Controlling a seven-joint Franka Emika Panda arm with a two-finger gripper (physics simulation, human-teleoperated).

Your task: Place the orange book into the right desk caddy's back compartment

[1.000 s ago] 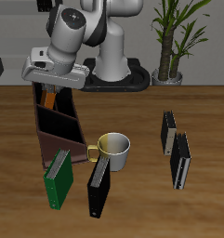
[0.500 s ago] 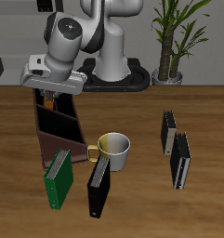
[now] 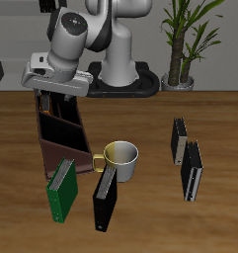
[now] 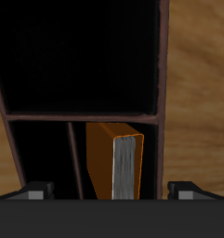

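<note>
The orange book (image 4: 123, 167) stands upright on its edge inside the end section of the right desk caddy (image 3: 61, 133), the section farthest from the table's front edge. A divider (image 4: 81, 117) bounds that cell. My gripper (image 3: 54, 95) hangs just above this back compartment. In the wrist view the gripper (image 4: 112, 191) is open, with its fingers (image 4: 30, 192) spread wide on either side of the book and not touching it. In the exterior view the gripper hides most of the book.
A white mug (image 3: 120, 158) stands beside the caddy's near end. A green book (image 3: 61, 190) stands at the caddy's front end, and a black book (image 3: 105, 198) stands by the mug. Two more black books (image 3: 178, 138) (image 3: 192, 170) stand apart. A potted plant (image 3: 185, 40) is at the back.
The gripper has risen a little above the caddy's back end. The orange book stays down in the compartment and shows less in the exterior view.
</note>
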